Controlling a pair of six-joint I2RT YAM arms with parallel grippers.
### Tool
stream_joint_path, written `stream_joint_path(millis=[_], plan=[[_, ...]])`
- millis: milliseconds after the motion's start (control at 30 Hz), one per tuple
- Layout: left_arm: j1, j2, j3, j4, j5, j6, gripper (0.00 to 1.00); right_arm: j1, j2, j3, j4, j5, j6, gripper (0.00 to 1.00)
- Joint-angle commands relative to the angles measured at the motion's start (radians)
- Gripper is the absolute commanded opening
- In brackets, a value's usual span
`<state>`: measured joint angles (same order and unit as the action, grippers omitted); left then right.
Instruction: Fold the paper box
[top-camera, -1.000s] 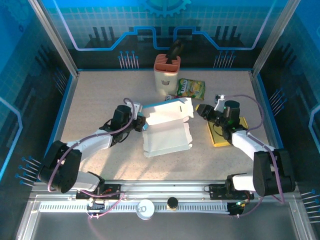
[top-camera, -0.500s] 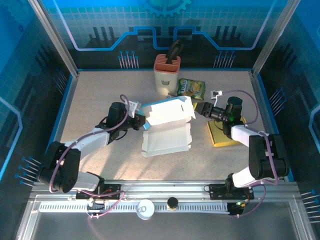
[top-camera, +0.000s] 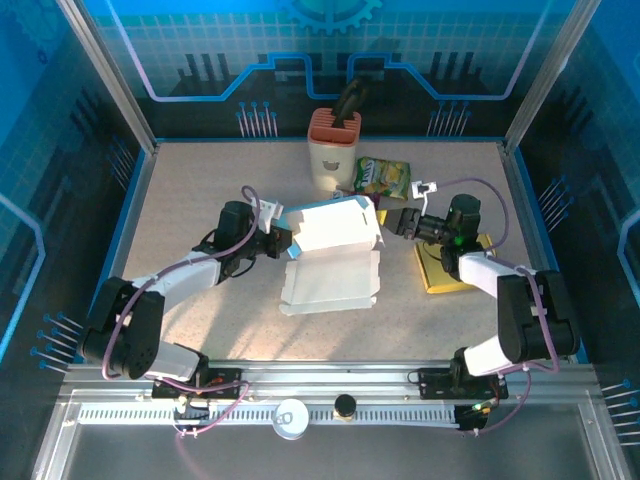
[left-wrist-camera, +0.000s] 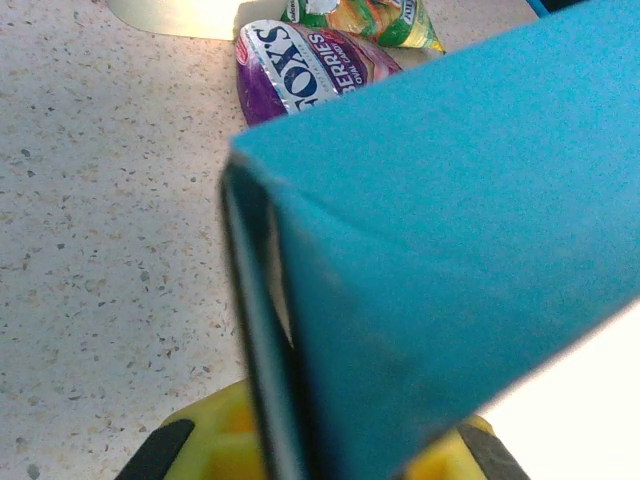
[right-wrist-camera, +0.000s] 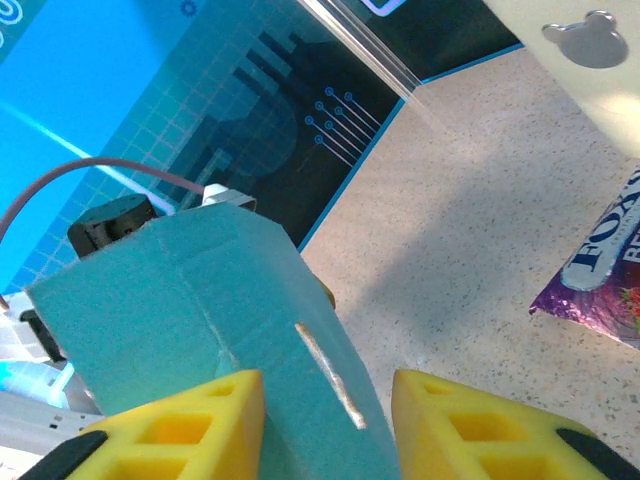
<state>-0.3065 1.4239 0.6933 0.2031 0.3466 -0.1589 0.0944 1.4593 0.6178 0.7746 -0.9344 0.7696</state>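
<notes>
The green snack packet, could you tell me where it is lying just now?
In the top view the green snack packet lies just right of the cream, orange-topped holder, behind the white paper box.

Both arms reach inward, left tool (top-camera: 284, 245) clamped shut, right tool (top-camera: 398, 222) with fingers parted.

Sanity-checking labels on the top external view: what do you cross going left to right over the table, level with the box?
left gripper → paper box → right gripper → yellow flat pad
</notes>
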Motion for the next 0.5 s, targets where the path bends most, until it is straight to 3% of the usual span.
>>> stream_joint_path(millis=[0, 467], plan=[[0.004, 0.014, 0.038, -0.015, 0.033, -0.010, 0.00, 0.028, -0.058, -0.011, -0.048, 0.010, -0.088, 0.38], [0.004, 0.020, 0.055, -0.021, 0.059, -0.006, 0.00, 0.080, -0.069, 0.056, -0.290, 0.093, -0.280, 0.38]])
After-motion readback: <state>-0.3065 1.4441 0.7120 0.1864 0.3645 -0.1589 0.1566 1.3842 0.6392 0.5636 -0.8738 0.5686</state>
